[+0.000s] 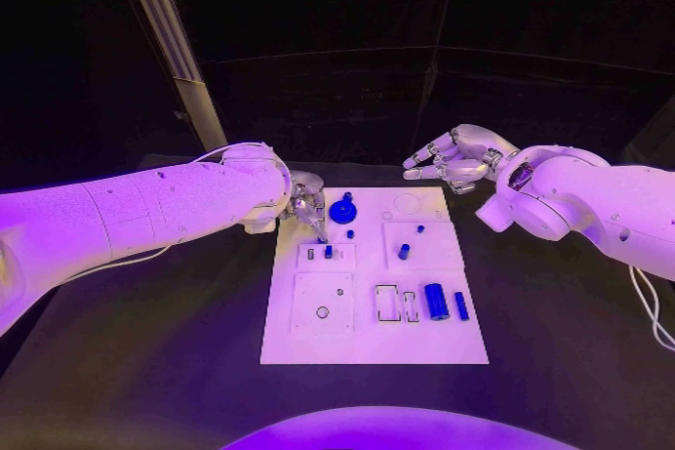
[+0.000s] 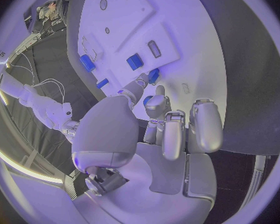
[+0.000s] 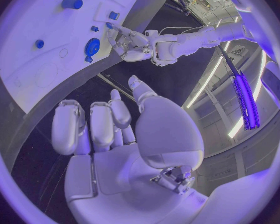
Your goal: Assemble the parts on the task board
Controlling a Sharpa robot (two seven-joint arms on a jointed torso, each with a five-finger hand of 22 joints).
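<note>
The left robot hand (image 1: 304, 204) hovers over the task board's (image 1: 373, 347) ten o'clock corner, fingers curled near the round blue part (image 1: 343, 212); whether it holds anything, I cannot tell. The right robot hand (image 1: 453, 159) hangs empty, fingers apart, beyond one o'clock. A blue cylinder (image 1: 436, 302) lies toward four o'clock on the board, which rests on the black worktop (image 1: 169, 372).

My left arm (image 1: 134, 216) and right arm (image 1: 598, 201) are smooth white shells with rounded, bulbous wrist housings. A thin pale cable (image 1: 650, 318) trails along my right forearm; another loops over my left wrist. My left hand (image 2: 162, 127) and right hand (image 3: 118, 127) are silver, with blocky segmented fingers and a domed thumb base, and a small dark fitting below it.
</note>
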